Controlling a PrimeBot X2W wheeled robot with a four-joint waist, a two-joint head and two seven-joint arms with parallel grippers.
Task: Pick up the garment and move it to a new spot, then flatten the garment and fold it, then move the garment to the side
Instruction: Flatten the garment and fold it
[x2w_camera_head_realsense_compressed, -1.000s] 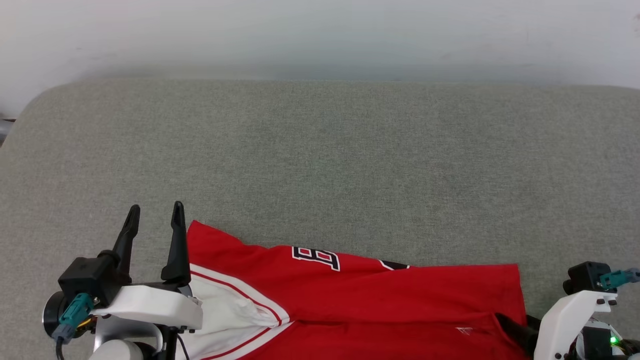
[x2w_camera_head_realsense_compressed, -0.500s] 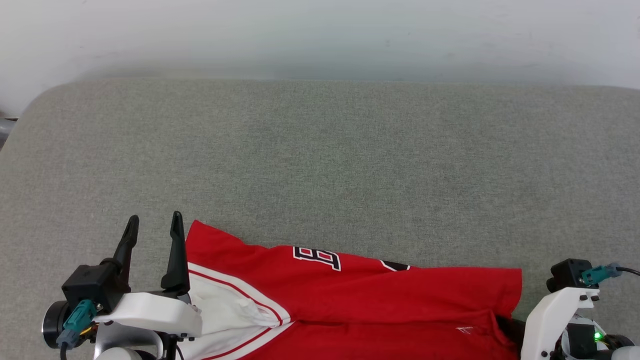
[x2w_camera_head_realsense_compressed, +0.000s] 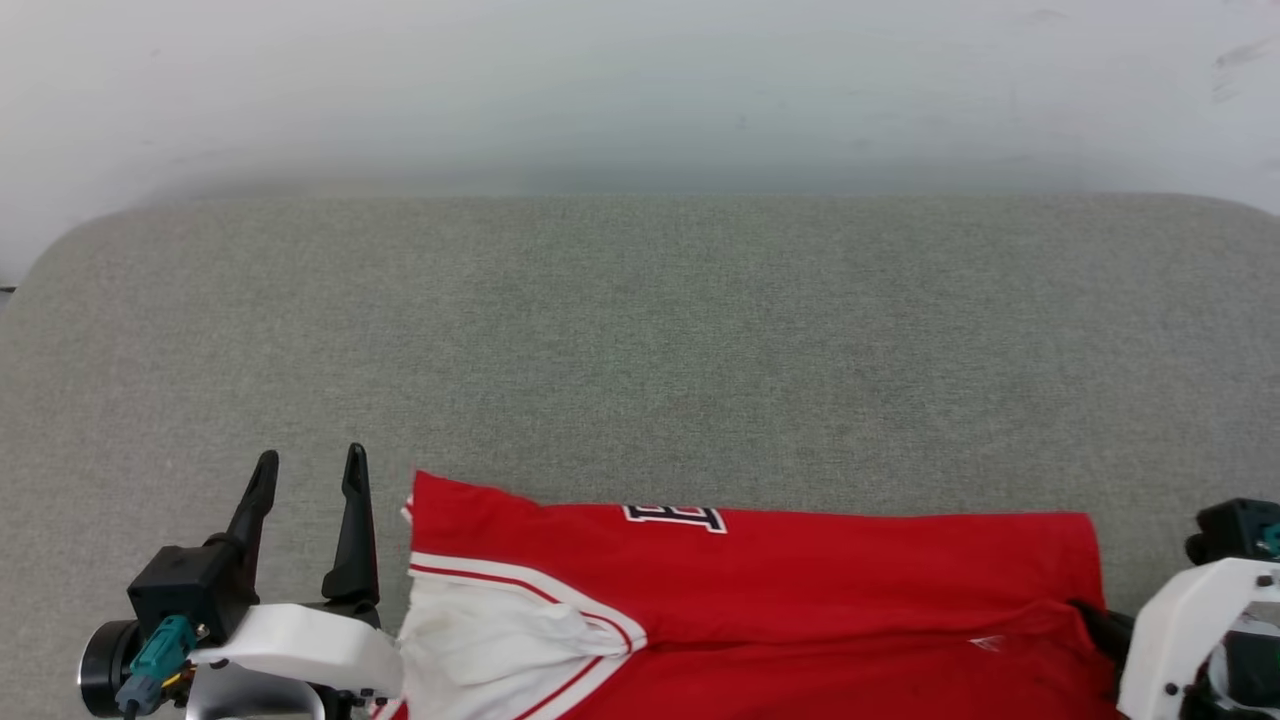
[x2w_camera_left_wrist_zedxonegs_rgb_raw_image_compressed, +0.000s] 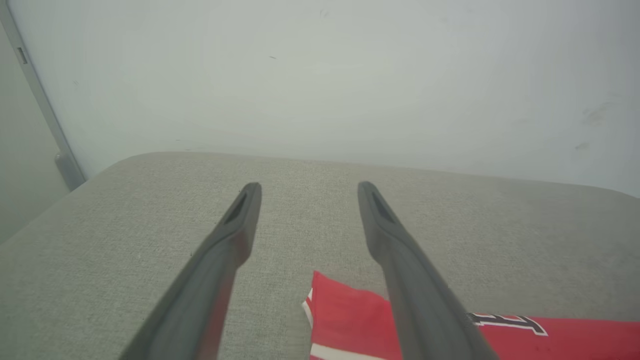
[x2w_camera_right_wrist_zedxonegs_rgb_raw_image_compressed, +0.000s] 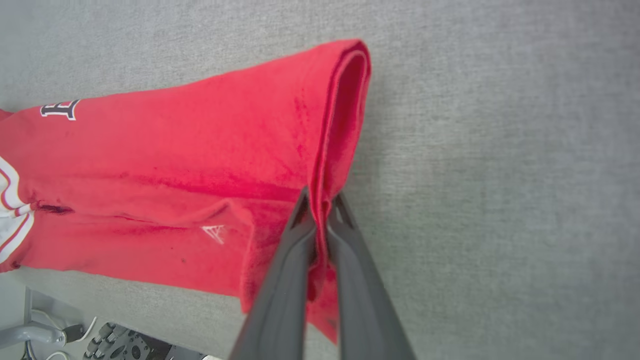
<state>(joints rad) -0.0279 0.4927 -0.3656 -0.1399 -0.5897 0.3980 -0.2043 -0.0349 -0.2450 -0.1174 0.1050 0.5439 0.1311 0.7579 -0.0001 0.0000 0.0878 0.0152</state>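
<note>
The garment (x2w_camera_head_realsense_compressed: 800, 590), a red jersey with a white sleeve and striped trim, lies along the near edge of the grey cushion (x2w_camera_head_realsense_compressed: 640, 350). A block letter (x2w_camera_head_realsense_compressed: 675, 516) shows on its far fold. My right gripper (x2w_camera_right_wrist_zedxonegs_rgb_raw_image_compressed: 320, 197) is shut on the doubled red hem at the garment's (x2w_camera_right_wrist_zedxonegs_rgb_raw_image_compressed: 200, 165) right end; in the head view its dark fingers (x2w_camera_head_realsense_compressed: 1100, 625) reach into the cloth there. My left gripper (x2w_camera_head_realsense_compressed: 310, 458) stands open just left of the garment's corner, not touching it. Its fingers (x2w_camera_left_wrist_zedxonegs_rgb_raw_image_compressed: 235, 235) point toward the wall, with the red corner (x2w_camera_left_wrist_zedxonegs_rgb_raw_image_compressed: 345, 315) low between them.
A pale wall (x2w_camera_head_realsense_compressed: 640, 90) rises behind the cushion's far edge. The cushion's left corner (x2w_camera_head_realsense_compressed: 60, 250) is rounded. In the right wrist view, robot base parts and cables (x2w_camera_right_wrist_zedxonegs_rgb_raw_image_compressed: 100, 340) show below the cushion's near edge.
My right gripper has shut on the hem, and the garment has slid right, away from my left gripper, and lies straighter. The head view has also shifted a little.
</note>
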